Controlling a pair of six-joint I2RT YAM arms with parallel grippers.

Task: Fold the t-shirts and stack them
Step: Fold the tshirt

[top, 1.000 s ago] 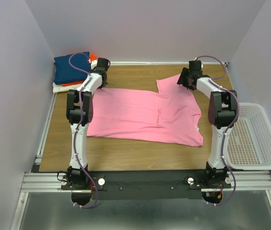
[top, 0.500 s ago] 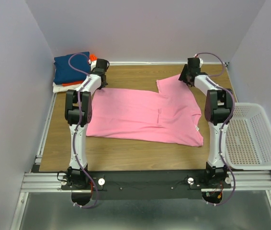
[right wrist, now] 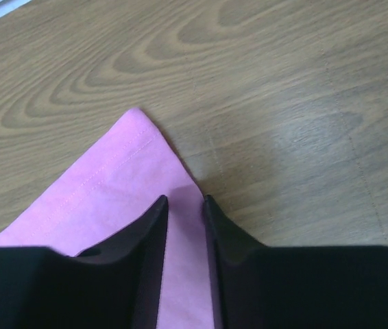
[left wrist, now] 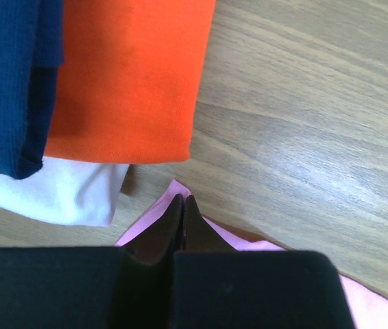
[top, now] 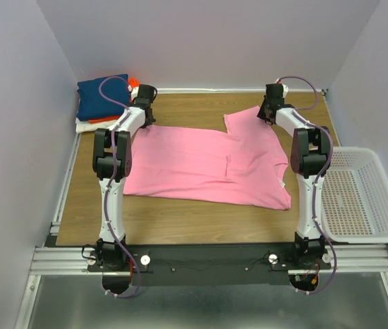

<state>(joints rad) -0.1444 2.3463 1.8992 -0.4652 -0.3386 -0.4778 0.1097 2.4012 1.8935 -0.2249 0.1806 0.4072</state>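
Note:
The large pink t-shirt (top: 208,164) lies spread flat across the middle of the table. My left gripper (top: 144,118) is at its far left corner. In the left wrist view that gripper (left wrist: 182,200) is shut, with the pink corner (left wrist: 146,221) pinched up around its tips. My right gripper (top: 268,114) is at the far right sleeve corner. In the right wrist view it (right wrist: 184,200) stands part open, its fingers astride the pink cloth edge (right wrist: 112,178). Folded navy (left wrist: 9,75), orange (left wrist: 125,75) and white (left wrist: 50,192) t-shirts sit stacked just beyond the left gripper.
The folded stack (top: 101,97) occupies the far left corner by the wall. A white mesh basket (top: 362,199) hangs off the table's right edge. Walls close in the back and both sides. Bare wood (top: 180,219) shows in front of the pink shirt.
My right gripper has shifted toward the back over the sleeve corner and its jaws have narrowed around the cloth. The left gripper has stayed shut in place.

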